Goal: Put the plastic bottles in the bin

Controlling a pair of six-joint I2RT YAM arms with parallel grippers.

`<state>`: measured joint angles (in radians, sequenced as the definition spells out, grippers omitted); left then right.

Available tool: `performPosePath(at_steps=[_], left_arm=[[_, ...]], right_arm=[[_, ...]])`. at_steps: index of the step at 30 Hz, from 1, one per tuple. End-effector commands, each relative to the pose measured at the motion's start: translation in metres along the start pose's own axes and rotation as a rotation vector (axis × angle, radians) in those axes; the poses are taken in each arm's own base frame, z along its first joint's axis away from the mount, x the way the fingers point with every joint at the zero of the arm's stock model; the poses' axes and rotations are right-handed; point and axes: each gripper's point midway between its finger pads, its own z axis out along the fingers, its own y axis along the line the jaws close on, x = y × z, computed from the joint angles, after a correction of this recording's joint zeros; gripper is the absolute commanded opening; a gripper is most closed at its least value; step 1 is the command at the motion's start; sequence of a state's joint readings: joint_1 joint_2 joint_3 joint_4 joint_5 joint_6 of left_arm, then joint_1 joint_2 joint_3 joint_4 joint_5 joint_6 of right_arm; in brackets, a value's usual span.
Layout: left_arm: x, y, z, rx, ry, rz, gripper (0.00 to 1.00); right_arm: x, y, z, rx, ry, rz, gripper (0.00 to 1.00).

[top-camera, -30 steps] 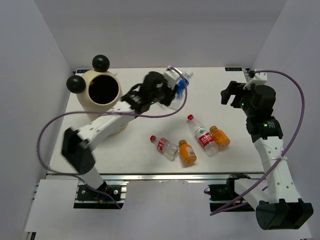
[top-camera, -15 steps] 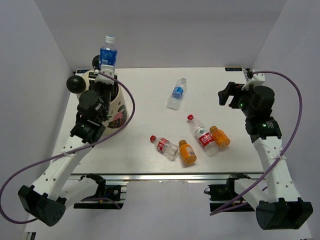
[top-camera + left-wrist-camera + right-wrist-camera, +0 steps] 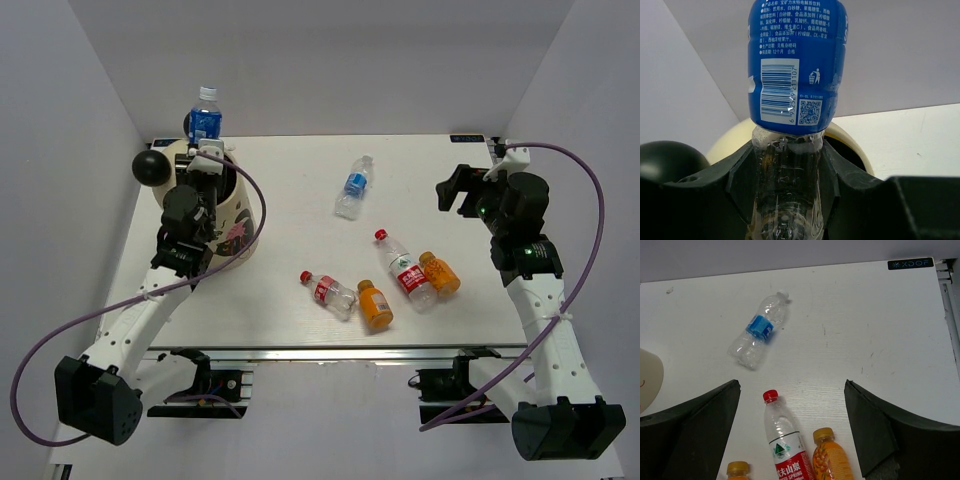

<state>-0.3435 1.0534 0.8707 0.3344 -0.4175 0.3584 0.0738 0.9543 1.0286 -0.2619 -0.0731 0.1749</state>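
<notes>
My left gripper (image 3: 207, 155) is shut on a clear bottle with a blue label (image 3: 205, 122) and holds it upright, cap up, over the cream-white bin (image 3: 243, 215). In the left wrist view the bottle (image 3: 792, 75) stands between the fingers (image 3: 742, 175), with the bin's rim (image 3: 852, 140) just behind. My right gripper (image 3: 452, 190) is open and empty, above the table's right side. A second blue-label bottle (image 3: 353, 187) lies at the far middle. Two red-capped bottles (image 3: 405, 272) (image 3: 328, 292) and two orange bottles (image 3: 440, 273) (image 3: 376, 307) lie at the near middle.
One black ball ear (image 3: 151, 167) of the bin shows at the left; my arm hides its opening from above. The right wrist view shows the lying blue-label bottle (image 3: 757, 330), a red-capped bottle (image 3: 785, 445) and an orange bottle (image 3: 832, 460) between my open fingers.
My left arm swung from the far middle of the table to the bin with the blue-label bottle, then lowered it slightly. The right arm barely moved.
</notes>
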Motion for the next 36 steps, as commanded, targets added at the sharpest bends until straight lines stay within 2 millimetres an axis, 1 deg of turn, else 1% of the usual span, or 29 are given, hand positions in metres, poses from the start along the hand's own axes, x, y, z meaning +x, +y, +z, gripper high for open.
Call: performPosePath(at_steps=[1,3,4,5,6,7,8,10,15,17,18,19,20,21,22,23,24,25,26,27,28,29,30,31,32,33,34,35,36], left_arm=[[0.0,0.002,0.008,-0.006,-0.001,-0.051,0.35],[0.009,0.003,0.009,-0.02,0.019,-0.087,0.64],[0.013,0.002,0.008,-0.016,0.028,-0.097,0.73],[0.013,0.001,0.007,-0.009,0.026,-0.115,0.82],[0.014,-0.002,0.007,0.007,0.027,-0.119,0.98],[0.017,-0.005,0.006,0.018,0.043,-0.118,0.98],[0.01,-0.004,0.007,0.022,0.038,-0.127,0.98],[0.015,-0.007,0.008,0.034,0.071,-0.124,0.98],[0.007,-0.01,0.01,0.061,0.077,-0.145,0.98],[0.005,-0.016,0.008,0.097,0.096,-0.162,0.98],[-0.006,-0.016,0.009,0.11,0.083,-0.181,0.98],[-0.004,-0.02,0.008,0.132,0.11,-0.192,0.98],[-0.011,-0.031,0.006,0.189,0.113,-0.238,0.98],[-0.035,-0.032,0.008,0.224,0.083,-0.279,0.98],[-0.03,-0.042,0.002,0.274,0.146,-0.3,0.98],[-0.035,-0.061,0.001,0.35,0.184,-0.403,0.98],[-0.029,-0.071,-0.005,0.392,0.26,-0.434,0.98],[-0.055,-0.074,-0.004,0.444,0.243,-0.478,0.98],[-0.047,-0.089,-0.001,0.474,0.314,-0.53,0.98],[-0.048,-0.097,-0.002,0.494,0.351,-0.556,0.98],[-0.049,-0.1,-0.005,0.496,0.408,-0.567,0.98],[-0.046,-0.107,-0.006,0.497,0.458,-0.599,0.98],[-0.036,-0.123,-0.008,0.513,0.519,-0.61,0.98],[-0.027,-0.131,-0.015,0.522,0.578,-0.616,0.98],[-0.025,-0.141,-0.021,0.527,0.616,-0.64,0.98],[-0.016,-0.157,-0.034,0.54,0.672,-0.621,0.98],[-0.014,-0.165,-0.041,0.544,0.691,-0.612,0.98],[-0.014,-0.184,-0.056,0.577,0.721,-0.608,0.98],[-0.012,-0.192,-0.064,0.593,0.742,-0.61,0.98]], right_arm=[[-0.009,-0.004,-0.005,0.025,-0.051,-0.022,0.89],[-0.011,-0.007,-0.006,0.039,-0.059,-0.024,0.89],[-0.011,-0.009,-0.006,0.051,-0.062,-0.023,0.9],[-0.011,-0.009,-0.007,0.051,-0.062,-0.023,0.89],[-0.011,-0.009,-0.007,0.051,-0.062,-0.023,0.89],[-0.012,-0.008,-0.007,0.05,-0.063,-0.023,0.89],[-0.011,-0.008,-0.007,0.046,-0.064,-0.023,0.89],[-0.011,-0.006,-0.007,0.036,-0.064,-0.022,0.89],[-0.01,-0.002,-0.006,0.012,-0.059,-0.033,0.89],[-0.005,0.009,-0.008,-0.061,-0.045,-0.078,0.89],[-0.001,0.028,-0.01,-0.181,-0.035,-0.109,0.89],[0.004,0.039,-0.011,-0.253,-0.026,-0.133,0.87],[0.013,0.051,-0.011,-0.329,0.002,-0.152,0.85],[0.021,0.065,-0.013,-0.412,0.022,-0.195,0.84],[0.037,0.078,-0.01,-0.455,0.08,-0.221,0.84],[0.045,0.083,-0.008,-0.459,0.109,-0.247,0.85],[0.045,0.078,-0.002,-0.406,0.121,-0.298,0.89],[0.061,0.085,0.001,-0.413,0.188,-0.316,0.89],[0.065,0.085,0.003,-0.401,0.208,-0.323,0.89],[0.067,0.083,0.007,-0.38,0.223,-0.325,0.89],[0.068,0.08,0.013,-0.343,0.244,-0.282,0.89],[0.067,0.075,0.018,-0.302,0.24,-0.255,0.89],[0.069,0.066,0.025,-0.237,0.249,-0.24,0.89],[0.076,0.063,0.033,-0.219,0.281,-0.228,0.89],[0.083,0.062,0.036,-0.214,0.313,-0.225,0.89],[0.088,0.063,0.039,-0.223,0.341,-0.223,0.89],[0.099,0.063,0.046,-0.219,0.382,-0.225,0.89],[0.106,0.062,0.05,-0.206,0.403,-0.23,0.89],[0.123,0.058,0.055,-0.179,0.448,-0.244,0.89]])
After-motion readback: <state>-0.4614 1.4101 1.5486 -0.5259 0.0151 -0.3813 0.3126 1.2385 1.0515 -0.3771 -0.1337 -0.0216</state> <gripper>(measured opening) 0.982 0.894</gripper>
